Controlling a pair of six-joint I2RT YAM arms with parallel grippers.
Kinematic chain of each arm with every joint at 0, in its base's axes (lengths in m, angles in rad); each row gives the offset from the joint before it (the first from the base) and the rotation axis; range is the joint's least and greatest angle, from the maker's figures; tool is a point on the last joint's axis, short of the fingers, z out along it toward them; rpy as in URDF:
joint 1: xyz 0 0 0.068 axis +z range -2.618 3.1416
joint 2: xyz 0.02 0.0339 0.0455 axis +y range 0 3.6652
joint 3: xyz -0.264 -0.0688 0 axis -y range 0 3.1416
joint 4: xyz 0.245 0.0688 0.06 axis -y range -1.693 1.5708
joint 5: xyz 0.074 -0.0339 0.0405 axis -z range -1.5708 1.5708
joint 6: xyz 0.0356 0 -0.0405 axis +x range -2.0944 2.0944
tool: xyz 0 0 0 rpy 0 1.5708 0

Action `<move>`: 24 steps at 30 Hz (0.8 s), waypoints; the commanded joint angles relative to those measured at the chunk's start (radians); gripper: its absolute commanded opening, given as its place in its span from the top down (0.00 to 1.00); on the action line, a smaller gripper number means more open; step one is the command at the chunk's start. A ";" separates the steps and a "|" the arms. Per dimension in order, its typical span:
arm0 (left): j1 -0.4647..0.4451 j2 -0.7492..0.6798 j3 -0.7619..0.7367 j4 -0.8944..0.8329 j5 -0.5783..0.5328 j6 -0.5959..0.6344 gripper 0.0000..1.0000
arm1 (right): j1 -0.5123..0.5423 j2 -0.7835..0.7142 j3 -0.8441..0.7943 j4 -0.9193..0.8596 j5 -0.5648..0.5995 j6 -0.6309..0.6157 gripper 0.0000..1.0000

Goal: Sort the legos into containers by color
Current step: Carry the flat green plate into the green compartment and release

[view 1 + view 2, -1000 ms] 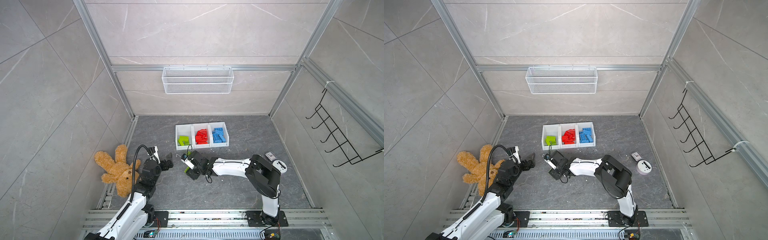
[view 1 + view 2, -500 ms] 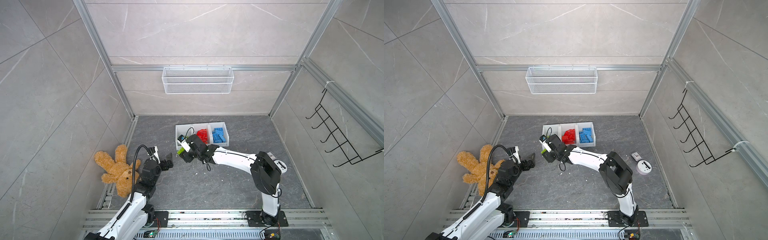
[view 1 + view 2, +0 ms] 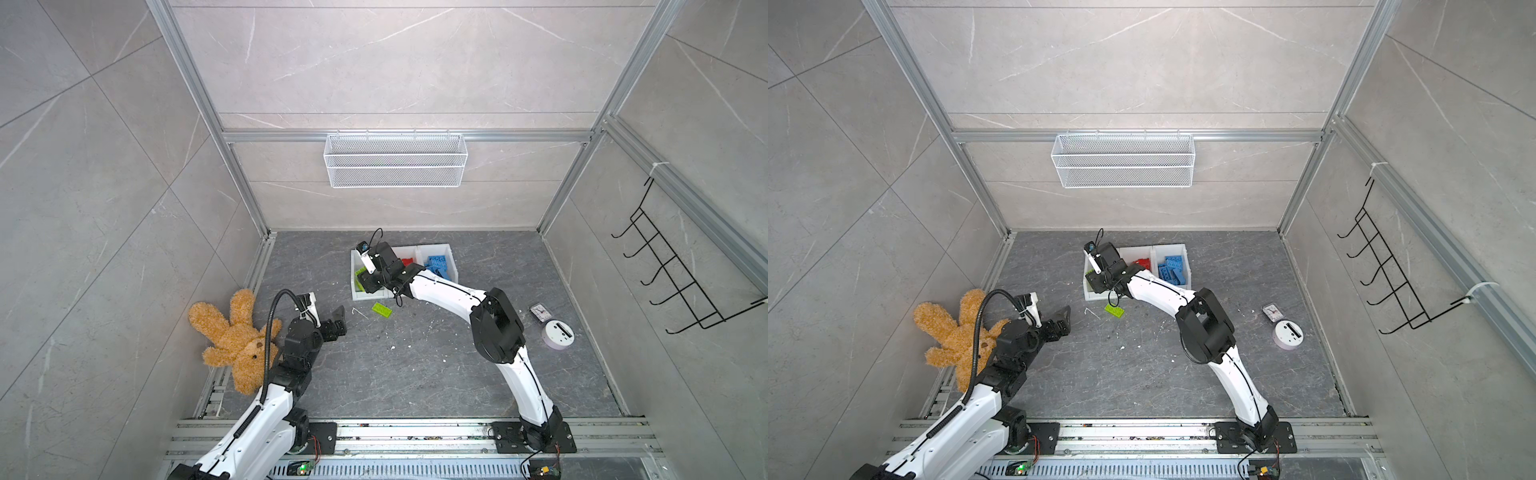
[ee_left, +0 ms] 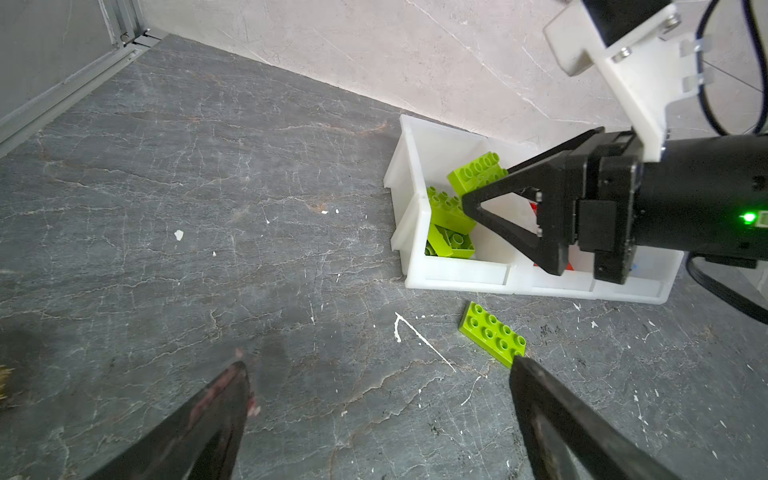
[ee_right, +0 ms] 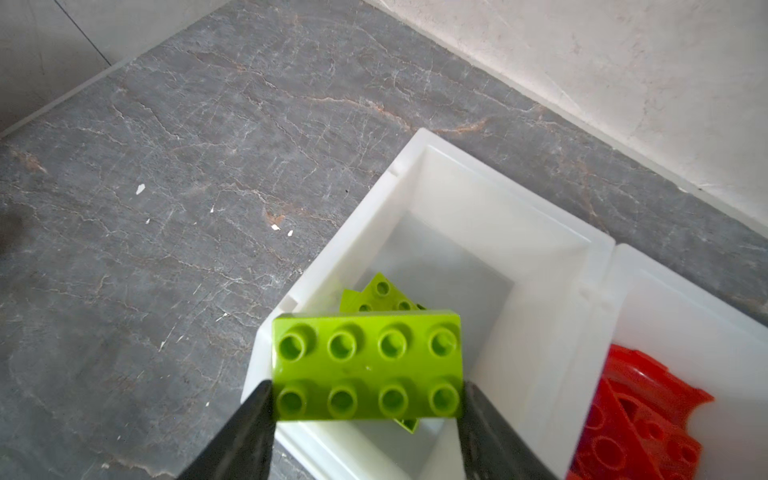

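The right gripper (image 5: 365, 388) clamps a lime-green eight-stud plastic brick (image 5: 368, 361) over the white plastic bin (image 5: 511, 216), above other green bricks. A second ago it was low by the floor. The left gripper (image 4: 378, 363), jaws apart, hovers near a flat lime-green plate (image 4: 492, 334).

A tan teddy bear (image 3: 232, 336) sprawls behind the left fingers (image 3: 337, 316), off to their outer side. Just ahead of them, between the tips, lies a white scratch (image 4: 419, 340) on the floor. Far beyond the right fingers (image 5: 241, 436) hangs a wire basket (image 3: 395, 160) — a small clock (image 3: 540, 311) and a round puck (image 3: 559, 334) sit well behind them.
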 commanded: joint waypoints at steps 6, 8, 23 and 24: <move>0.005 -0.015 0.017 0.024 0.000 0.006 0.01 | -0.012 0.115 0.191 -0.152 0.011 0.034 0.41; 0.005 -0.020 0.019 0.020 0.002 0.007 0.01 | -0.016 0.128 0.222 -0.177 0.014 0.035 0.40; 0.005 -0.042 0.014 0.012 -0.008 0.012 0.01 | -0.030 0.151 0.316 -0.266 -0.018 0.048 0.23; 0.005 -0.040 0.014 0.012 -0.007 0.011 0.01 | -0.030 0.137 0.308 -0.263 -0.022 0.049 0.22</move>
